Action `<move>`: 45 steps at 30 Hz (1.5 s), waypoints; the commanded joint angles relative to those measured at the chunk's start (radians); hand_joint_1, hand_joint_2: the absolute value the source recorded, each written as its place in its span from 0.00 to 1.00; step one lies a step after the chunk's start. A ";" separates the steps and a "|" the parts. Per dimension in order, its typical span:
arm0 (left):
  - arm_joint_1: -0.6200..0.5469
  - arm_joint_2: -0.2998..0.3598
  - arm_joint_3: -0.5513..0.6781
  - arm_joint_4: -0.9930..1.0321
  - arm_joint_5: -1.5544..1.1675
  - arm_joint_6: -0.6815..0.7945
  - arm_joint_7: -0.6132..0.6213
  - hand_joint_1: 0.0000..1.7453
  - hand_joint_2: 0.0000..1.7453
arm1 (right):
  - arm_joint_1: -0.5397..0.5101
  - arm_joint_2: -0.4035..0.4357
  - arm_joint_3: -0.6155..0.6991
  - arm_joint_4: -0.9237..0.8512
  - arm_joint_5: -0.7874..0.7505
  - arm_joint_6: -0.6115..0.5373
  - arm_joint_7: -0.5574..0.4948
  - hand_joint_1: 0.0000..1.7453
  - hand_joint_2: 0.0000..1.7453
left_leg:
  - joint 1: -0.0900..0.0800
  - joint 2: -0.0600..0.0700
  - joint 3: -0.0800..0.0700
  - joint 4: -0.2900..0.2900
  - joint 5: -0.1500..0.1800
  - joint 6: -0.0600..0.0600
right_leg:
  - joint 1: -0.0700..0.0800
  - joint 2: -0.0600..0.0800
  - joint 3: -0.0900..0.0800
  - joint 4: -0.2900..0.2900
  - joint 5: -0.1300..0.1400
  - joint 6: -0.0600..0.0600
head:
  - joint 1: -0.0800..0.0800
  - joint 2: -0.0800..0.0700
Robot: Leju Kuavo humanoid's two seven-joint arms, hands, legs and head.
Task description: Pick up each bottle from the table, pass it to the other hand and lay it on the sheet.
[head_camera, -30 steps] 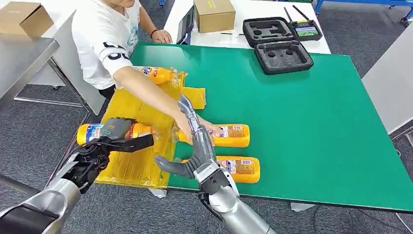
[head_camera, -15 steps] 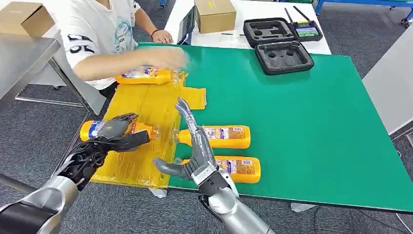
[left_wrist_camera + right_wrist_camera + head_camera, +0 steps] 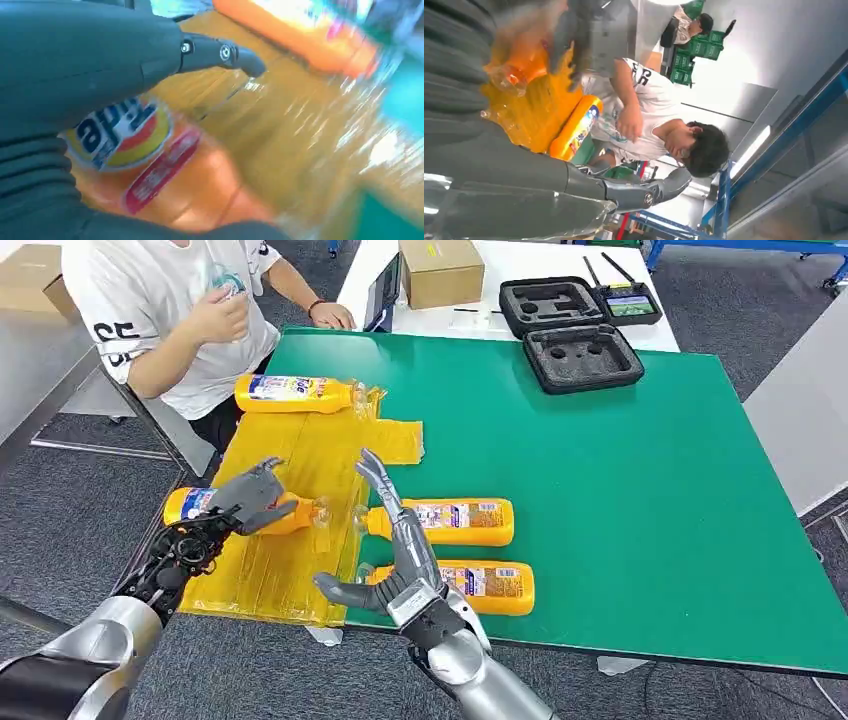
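**Four orange bottles on a green table, one under the left hand**

The left hand (image 3: 245, 500) hovers over an orange bottle (image 3: 200, 506) resting on its side at the left edge of the yellow sheet (image 3: 300, 455); its fingers are open above the bottle's body, and they neither grip it nor rest on it. A second bottle (image 3: 295, 394) lies on the sheet's far end, close to a seated person (image 3: 175, 315) in a white shirt. Two further bottles lie on the bare green table (image 3: 640, 500) just right of the sheet: one (image 3: 450, 521) farther, one (image 3: 490, 586) at the near edge. The right hand (image 3: 395, 555) stands between sheet and these two bottles, fingers spread and extended, thumb out to the left, holding nothing. At the table's far right sits an open black foam-lined case (image 3: 570, 335). Beyond it, a white table carries a cardboard box (image 3: 440, 270). Grey carpet (image 3: 60, 510) surrounds the tables.
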 commanded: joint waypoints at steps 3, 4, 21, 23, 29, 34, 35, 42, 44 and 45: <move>0.005 -0.059 0.160 -0.043 0.112 0.114 -0.028 0.00 0.00 | -0.007 0.002 -0.023 0.043 0.002 0.017 0.010 0.00 1.00 | 0.000 0.000 0.003 0.000 -0.001 0.001 | 0.001 -0.001 0.003 -0.001 -0.002 -0.001 | 0.000 0.000; 0.023 -0.068 0.185 -0.081 0.127 0.232 -0.054 0.00 0.00 | -0.003 0.007 -0.026 0.044 0.002 0.022 0.010 0.00 1.00 | 0.000 -0.001 0.002 -0.001 -0.001 0.001 | 0.000 -0.002 0.002 -0.001 -0.001 -0.001 | 0.000 0.000; 0.371 -0.088 0.235 -0.649 0.373 0.711 -0.243 0.00 1.00 | -0.064 -0.118 -0.106 -0.016 0.563 0.147 0.466 0.00 1.00 | 0.000 0.002 0.003 -0.001 -0.002 0.001 | 0.000 0.001 0.003 -0.001 -0.002 -0.001 | 0.000 0.000; 0.418 -0.087 0.233 -0.723 0.402 0.686 -0.234 0.00 1.00 | -0.063 -0.165 -0.117 -0.003 0.658 0.270 0.586 0.00 1.00 | 0.000 0.002 0.005 0.000 -0.003 0.002 | 0.000 0.001 0.005 -0.002 -0.002 -0.001 | 0.000 0.000; 0.500 -0.072 0.213 -0.821 0.438 0.648 -0.201 0.00 1.00 | -0.110 -0.264 -0.124 0.139 0.704 0.360 0.653 0.00 1.00 | 0.000 0.001 0.002 0.000 -0.002 0.002 | 0.000 0.000 0.002 -0.002 -0.001 0.000 | -0.001 0.000; 0.501 -0.067 0.196 -0.821 0.452 0.641 -0.197 0.00 1.00 | -0.095 -0.291 -0.127 0.104 0.708 0.386 0.677 0.00 1.00 | -0.001 0.000 0.001 0.000 -0.003 0.002 | 0.000 -0.001 0.002 -0.001 -0.002 -0.001 | 0.000 0.000; 0.497 -0.066 0.192 -0.813 0.454 0.639 -0.197 0.00 1.00 | -0.087 -0.298 -0.123 0.089 0.713 0.391 0.686 0.00 1.00 | -0.001 0.000 0.000 0.000 -0.002 0.001 | 0.000 -0.001 0.001 -0.001 -0.001 -0.001 | 0.000 0.000; 0.477 -0.066 0.161 -0.819 0.461 0.672 -0.232 0.00 1.00 | -0.044 -0.335 -0.110 0.045 0.702 0.402 0.689 0.00 1.00 | 0.000 -0.002 0.001 0.000 -0.002 0.002 | 0.000 -0.002 0.002 -0.001 -0.002 -0.001 | 0.000 0.000; 0.472 -0.069 0.158 -0.824 0.465 0.673 -0.230 0.00 1.00 | -0.040 -0.337 -0.108 0.045 0.702 0.403 0.689 0.00 1.00 | 0.000 -0.001 0.002 0.001 -0.003 0.002 | 0.001 -0.002 0.004 -0.001 -0.003 -0.001 | 0.000 0.000; 0.469 -0.070 0.156 -0.825 0.466 0.672 -0.229 0.00 1.00 | -0.038 -0.338 -0.107 0.045 0.701 0.403 0.689 0.00 1.00 | 0.000 -0.002 0.002 0.001 -0.004 0.002 | 0.001 -0.003 0.004 -0.001 -0.003 -0.001 | 0.000 0.000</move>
